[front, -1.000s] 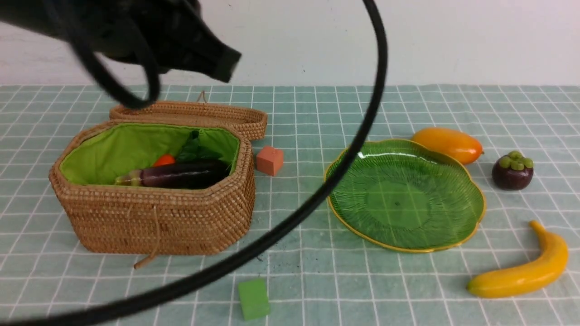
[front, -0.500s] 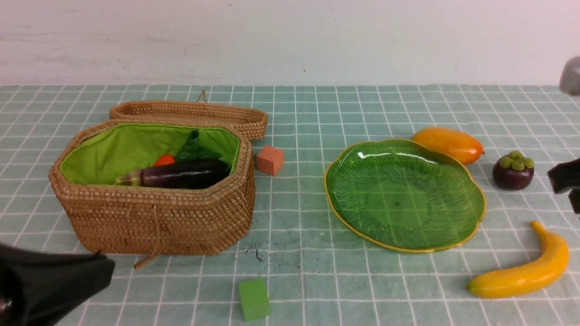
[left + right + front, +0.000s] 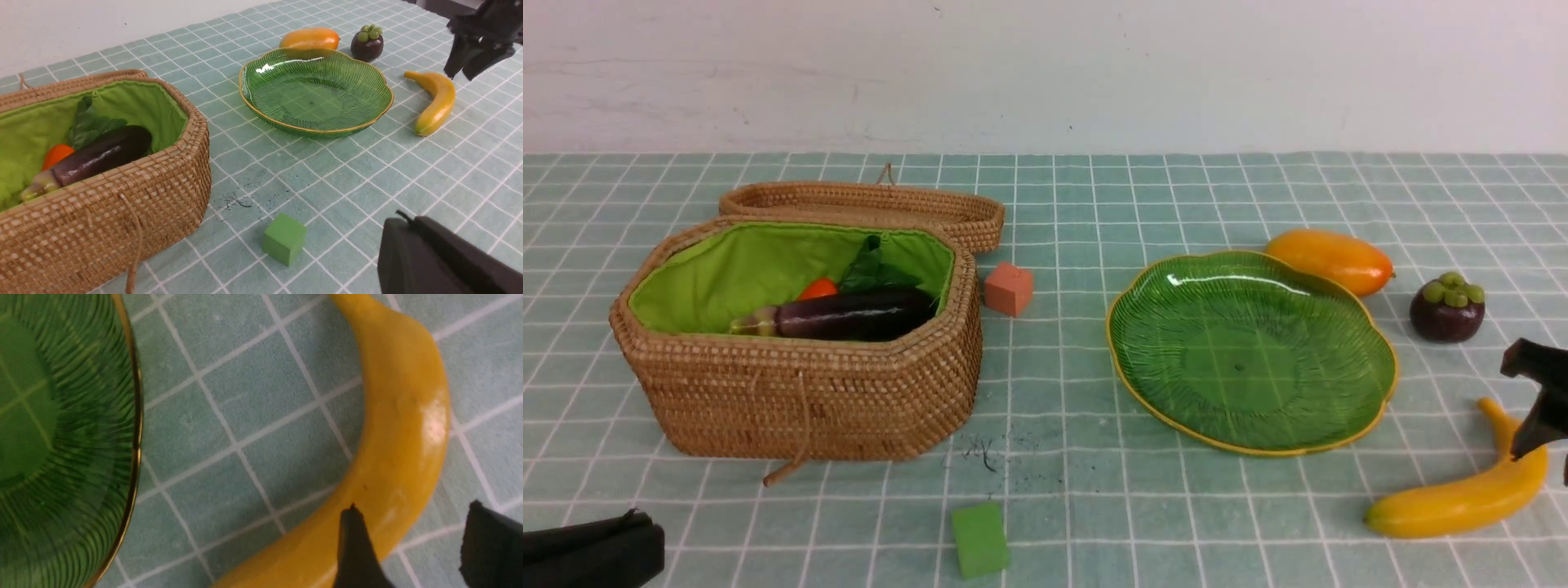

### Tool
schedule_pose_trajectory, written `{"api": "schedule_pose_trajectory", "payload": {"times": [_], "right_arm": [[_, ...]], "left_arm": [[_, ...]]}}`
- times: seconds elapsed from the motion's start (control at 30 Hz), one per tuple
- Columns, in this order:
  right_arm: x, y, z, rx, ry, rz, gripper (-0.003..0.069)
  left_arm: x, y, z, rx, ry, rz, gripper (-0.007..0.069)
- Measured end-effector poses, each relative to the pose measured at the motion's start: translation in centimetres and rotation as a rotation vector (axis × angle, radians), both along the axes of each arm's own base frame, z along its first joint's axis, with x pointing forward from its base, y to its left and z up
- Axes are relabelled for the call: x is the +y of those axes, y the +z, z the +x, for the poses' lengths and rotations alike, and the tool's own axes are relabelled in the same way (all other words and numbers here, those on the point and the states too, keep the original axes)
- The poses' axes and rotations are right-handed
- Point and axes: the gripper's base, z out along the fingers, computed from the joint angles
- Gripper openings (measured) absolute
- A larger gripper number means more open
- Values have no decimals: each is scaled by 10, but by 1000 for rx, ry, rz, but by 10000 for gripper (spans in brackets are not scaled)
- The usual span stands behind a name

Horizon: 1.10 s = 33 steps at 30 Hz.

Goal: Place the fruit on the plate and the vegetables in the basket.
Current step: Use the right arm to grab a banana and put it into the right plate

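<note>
Down over the banana (image 3: 1462, 496) comes my right tool (image 3: 413, 508); my left tool (image 3: 645, 545) has sunk to the near corner.
Right jaws stand apart above the banana, lying on the worktop (image 3: 1094, 490) beside the plate (image 3: 1250, 351); left tool is closed, empty.

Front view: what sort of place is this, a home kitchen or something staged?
Probably a staged robot test bench, not a kitchen: a plastic-looking banana and mangosteen, a checked tablecloth against a bare wall, and the right end effector above the banana.
</note>
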Motion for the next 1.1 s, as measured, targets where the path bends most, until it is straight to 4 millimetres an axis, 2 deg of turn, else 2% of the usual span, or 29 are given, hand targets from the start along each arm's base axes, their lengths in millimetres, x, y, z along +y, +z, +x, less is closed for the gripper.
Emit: {"api": "schedule_pose_trajectory", "payload": {"times": [0.1, 0.2, 0.3, 0.37, 0.5, 0.67, 0.7, 0.73, 0.77, 0.8, 0.83, 0.87, 0.9, 0.97, 1.1], "right_arm": [[-2, -22, 9, 28, 9, 4, 430], [-3, -33, 13, 42, 7, 4, 430], [-4, -43, 15, 62, 5, 8, 406], [-4, -46, 16, 68, 15, 4, 337], [-3, -46, 17, 64, 52, -2, 323], [4, -9, 15, 37, 93, 41, 323], [8, 8, 17, -6, 105, 50, 323], [21, 36, 23, -89, 177, 49, 323], [28, 49, 28, -138, 229, 39, 323], [30, 51, 29, -148, 244, 33, 323], [49, 72, 44, -247, 360, -2, 323], [51, 74, 46, -256, 381, -10, 323], [63, 81, 60, -305, 452, -33, 323], [74, 79, 84, -337, 523, -61, 323], [77, 48, 131, -311, 567, -84, 323]], "left_arm": [[0, 0, 0, -1, 0, 0, -13], [0, 0, 0, -1, 0, -1, -13], [0, 0, 0, 3, -1, -4, -13], [0, 0, 0, 6, -1, -5, -13], [0, 0, 0, 6, -2, -5, -13], [-1, 0, -1, 24, -9, -26, -13], [-1, 0, -2, 29, -11, -31, -13], [-1, 0, -2, 32, -13, -37, -13], [-2, 0, -2, 32, -14, -40, -13], [-2, 0, -2, 32, -14, -40, -13], [-2, 1, -2, 29, -14, -44, -13], [-2, 1, -2, 28, -14, -45, -13], [-2, 1, -2, 27, -14, -46, -13], [-2, 1, -2, 27, -14, -46, -13], [-1, 1, -1, 20, -11, -38, -13]]}}
